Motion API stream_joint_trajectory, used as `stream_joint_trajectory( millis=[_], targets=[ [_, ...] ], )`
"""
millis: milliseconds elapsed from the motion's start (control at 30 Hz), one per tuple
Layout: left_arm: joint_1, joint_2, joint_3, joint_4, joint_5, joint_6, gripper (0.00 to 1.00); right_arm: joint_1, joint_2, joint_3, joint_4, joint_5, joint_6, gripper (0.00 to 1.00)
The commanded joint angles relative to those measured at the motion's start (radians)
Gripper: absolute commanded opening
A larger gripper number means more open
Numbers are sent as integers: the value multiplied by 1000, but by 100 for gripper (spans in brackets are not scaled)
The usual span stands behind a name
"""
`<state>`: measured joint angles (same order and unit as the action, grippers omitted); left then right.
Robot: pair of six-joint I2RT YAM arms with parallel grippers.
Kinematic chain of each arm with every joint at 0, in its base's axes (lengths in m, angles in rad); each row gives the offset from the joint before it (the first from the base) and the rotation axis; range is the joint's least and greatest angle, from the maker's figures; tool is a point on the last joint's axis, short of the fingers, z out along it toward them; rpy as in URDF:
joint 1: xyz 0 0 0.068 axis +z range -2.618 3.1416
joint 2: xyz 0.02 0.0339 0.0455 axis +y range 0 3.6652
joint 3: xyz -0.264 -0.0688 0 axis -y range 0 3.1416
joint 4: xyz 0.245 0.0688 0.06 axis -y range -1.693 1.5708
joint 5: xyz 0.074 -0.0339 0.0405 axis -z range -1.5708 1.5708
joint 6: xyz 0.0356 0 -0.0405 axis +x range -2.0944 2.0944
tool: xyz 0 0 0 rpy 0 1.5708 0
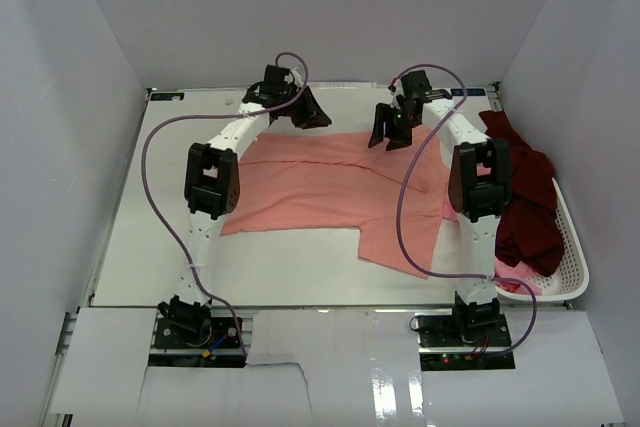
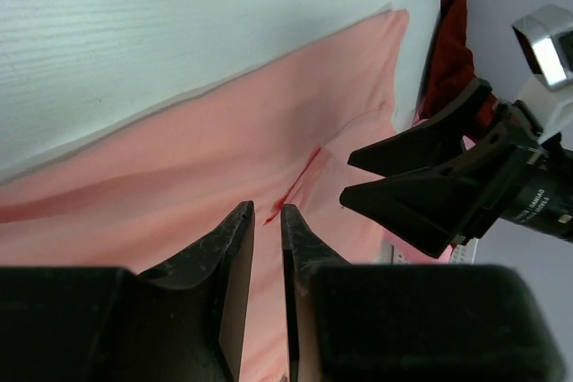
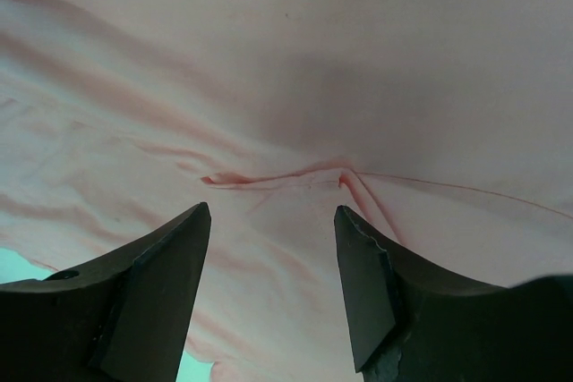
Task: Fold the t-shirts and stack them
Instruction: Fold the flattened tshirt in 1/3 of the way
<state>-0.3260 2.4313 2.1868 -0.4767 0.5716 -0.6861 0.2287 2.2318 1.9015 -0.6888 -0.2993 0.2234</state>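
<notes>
The salmon-pink t-shirt (image 1: 320, 192) lies spread across the tabletop's (image 1: 170, 247) middle. The left end effector (image 2: 267, 214) hangs over it, jaws a slit apart, empty; the right end effector (image 3: 273, 207) gapes above a wrinkle (image 3: 277, 176). Uneven pinches would likely drag the cloth askew.

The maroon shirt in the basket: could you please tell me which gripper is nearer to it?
Right. The right gripper hovers over the salmon-pink shirt, just left of the maroon shirt; the left gripper sits farther left.
</notes>
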Motion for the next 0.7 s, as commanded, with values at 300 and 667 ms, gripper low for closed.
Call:
stream_joint_trajectory(
  millis=[300,667],
  targets=[
    [-27,40,19,96,88,-79,30,-2,3,-33,20,-12,27,64],
    [-27,20,-39,96,74,-56,30,-2,71,2,35,-12,39,55]
  ],
)
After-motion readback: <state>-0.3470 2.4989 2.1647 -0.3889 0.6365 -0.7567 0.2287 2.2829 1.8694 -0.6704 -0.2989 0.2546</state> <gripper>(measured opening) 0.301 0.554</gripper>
